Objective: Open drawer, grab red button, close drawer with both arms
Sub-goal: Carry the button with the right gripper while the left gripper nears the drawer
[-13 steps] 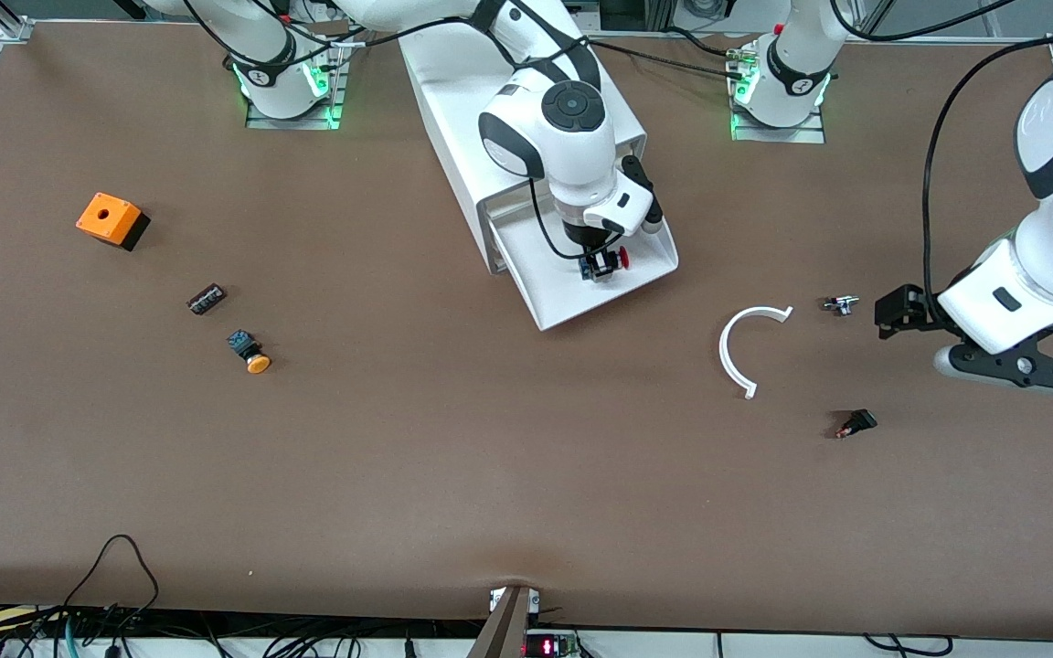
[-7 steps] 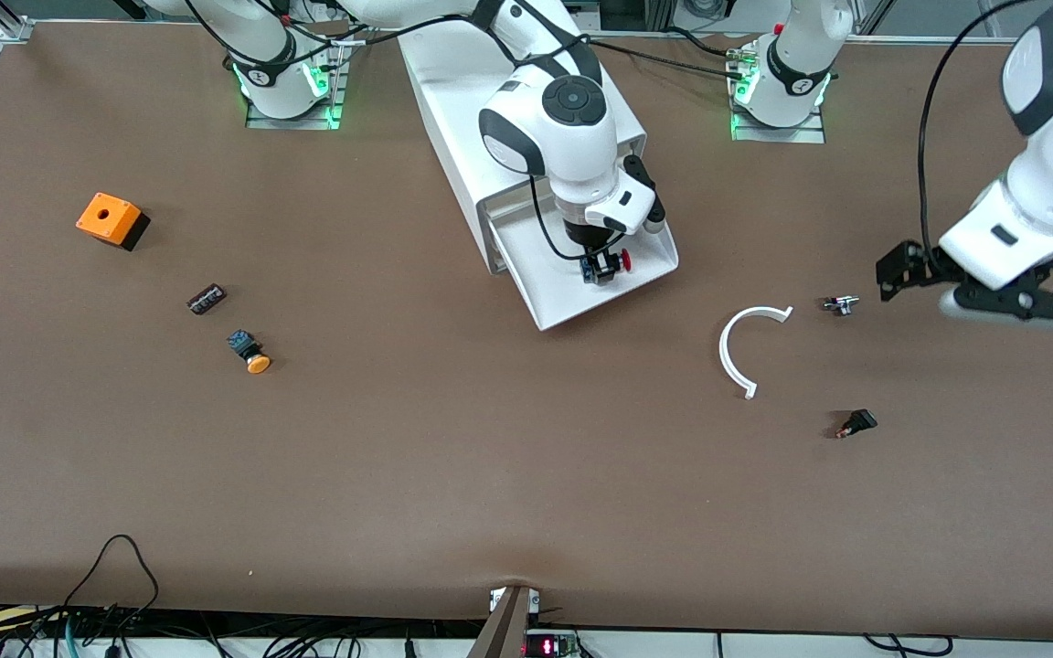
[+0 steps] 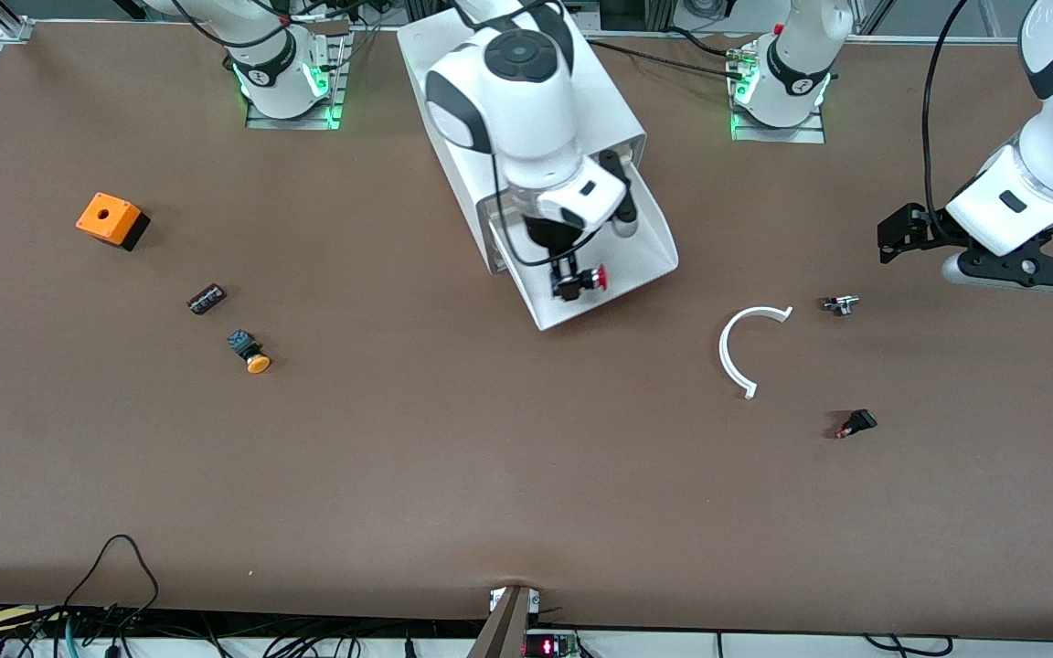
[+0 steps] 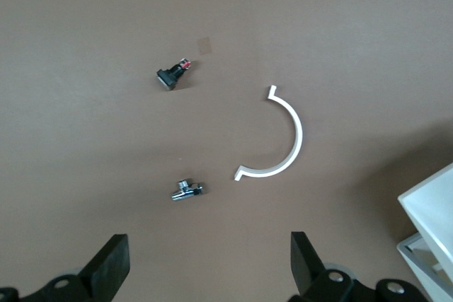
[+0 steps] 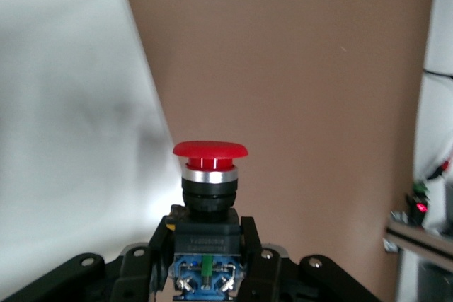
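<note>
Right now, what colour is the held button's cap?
Red; the button shows best in the right wrist view.

Drawer (image 3: pixel 618 265) interior partly hidden by right arm; small black part (image 3: pixel 856 424) perhaps switch.

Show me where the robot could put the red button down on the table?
The widest bare brown table lies nearer the front camera than the open white drawer. It is crowded around the white curved strip and the orange-capped button.
</note>
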`<state>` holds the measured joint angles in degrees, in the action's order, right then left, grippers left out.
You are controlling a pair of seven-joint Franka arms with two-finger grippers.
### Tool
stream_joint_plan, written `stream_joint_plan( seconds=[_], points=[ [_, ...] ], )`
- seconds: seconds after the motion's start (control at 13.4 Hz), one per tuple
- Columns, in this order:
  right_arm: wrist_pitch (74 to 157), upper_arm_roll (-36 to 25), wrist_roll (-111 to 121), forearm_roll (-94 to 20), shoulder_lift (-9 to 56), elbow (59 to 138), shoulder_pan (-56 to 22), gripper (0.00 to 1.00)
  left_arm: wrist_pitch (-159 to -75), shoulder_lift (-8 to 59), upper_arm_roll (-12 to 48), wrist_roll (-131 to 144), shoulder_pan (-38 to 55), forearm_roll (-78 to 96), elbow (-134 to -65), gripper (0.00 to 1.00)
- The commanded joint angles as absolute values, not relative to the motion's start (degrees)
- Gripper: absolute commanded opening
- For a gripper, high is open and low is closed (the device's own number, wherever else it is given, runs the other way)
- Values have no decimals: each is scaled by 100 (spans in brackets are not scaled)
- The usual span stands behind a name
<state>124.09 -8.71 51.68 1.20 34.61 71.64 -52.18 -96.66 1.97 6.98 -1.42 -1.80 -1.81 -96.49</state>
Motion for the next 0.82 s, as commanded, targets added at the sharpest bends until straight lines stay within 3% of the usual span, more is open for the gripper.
stream_joint_plan(
  seconds=[0.0,0.45,0.75],
  points=[
    [12462,-1273,5054,35,3436,7277,-5133,29,-9571,220,730,-149,-255,9,-9554,100],
    [12682,-1310,3781,-779,3428,7856,-4282,29,-9589,334,773,587,-176,298,-9554,100],
    [12665,-1327,3692,-1371,3428,8242,-3876,29,-10000,939,1027,1500,-62,588,-9589,100]
  ],
)
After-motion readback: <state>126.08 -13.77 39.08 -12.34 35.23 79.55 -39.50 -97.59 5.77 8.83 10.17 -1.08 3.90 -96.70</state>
